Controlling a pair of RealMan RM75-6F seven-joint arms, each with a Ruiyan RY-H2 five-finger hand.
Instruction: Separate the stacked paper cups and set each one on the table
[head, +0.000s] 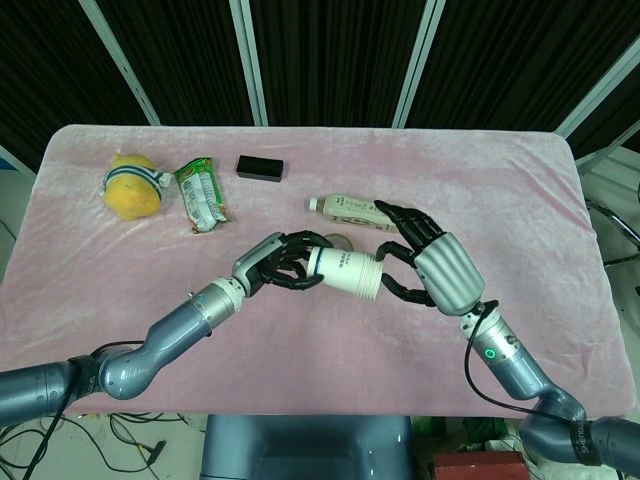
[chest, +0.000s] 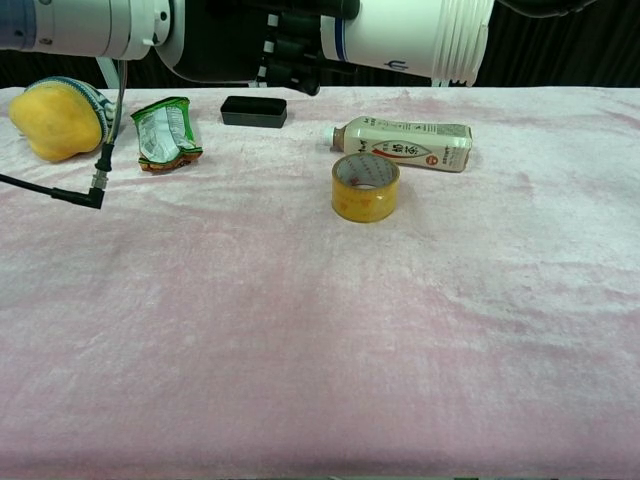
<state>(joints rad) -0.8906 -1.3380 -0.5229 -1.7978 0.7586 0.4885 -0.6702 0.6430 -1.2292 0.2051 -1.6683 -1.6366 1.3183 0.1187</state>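
One stack of white paper cups (head: 346, 272) hangs sideways above my pink-clothed table (head: 500, 190) in the head view: my left hand (head: 283, 263) grips its base, and my right hand (head: 425, 262) has fingers curled at its rim, contact unclear. Chest view: one yellow tape roll (chest: 365, 187), one lying white bottle (chest: 405, 143), one black box (chest: 253, 110), one green packet (chest: 166, 132), one yellow plush toy (chest: 55, 118).

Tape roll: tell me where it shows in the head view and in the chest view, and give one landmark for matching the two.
Head view: the tape roll is near the table's middle, mostly hidden behind the stacked paper cups; only a sliver shows.
Chest view: the tape roll is in full sight, centre of the picture, lying flat on the pink cloth.
Shared landmark: the bottle lying on its side just beyond the roll.
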